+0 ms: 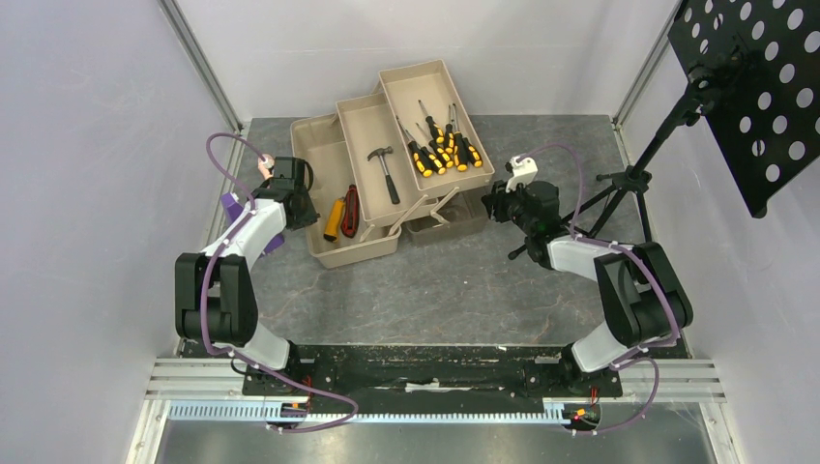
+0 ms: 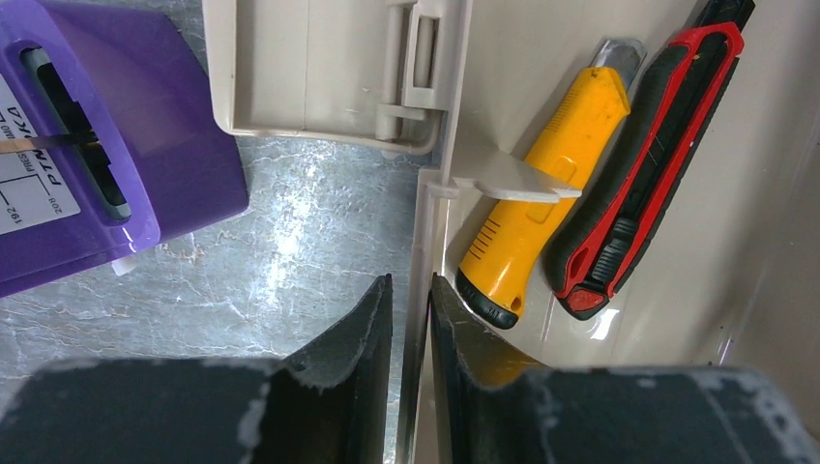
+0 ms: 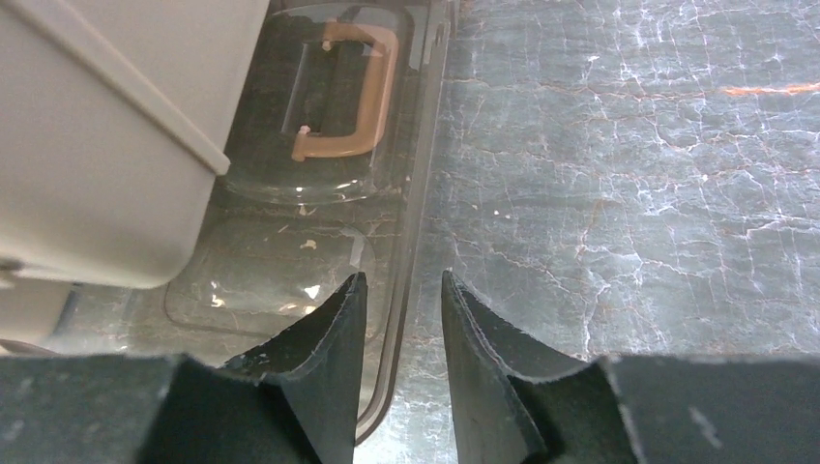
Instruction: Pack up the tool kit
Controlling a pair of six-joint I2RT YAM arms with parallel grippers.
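The tan tool kit box (image 1: 324, 145) stands open with its trays fanned out. One tray holds a small hammer (image 1: 385, 172) and the top tray holds several yellow-and-black screwdrivers (image 1: 440, 147). In the base lie a yellow knife (image 2: 537, 208) and a red-black utility knife (image 2: 648, 184). My left gripper (image 2: 411, 280) is shut on the base's left wall (image 2: 423, 242), one finger outside and one inside. My right gripper (image 3: 401, 275) straddles the edge of the clear lid (image 3: 290, 261), with a gap still showing at the right finger. The pinkish handle (image 3: 353, 92) lies beyond it.
A purple block (image 2: 145, 116) sits on the table just left of the box, close to my left arm. A black tripod stand (image 1: 629, 184) with a perforated panel (image 1: 754, 87) stands at the right, behind my right arm. Walls enclose the table on three sides.
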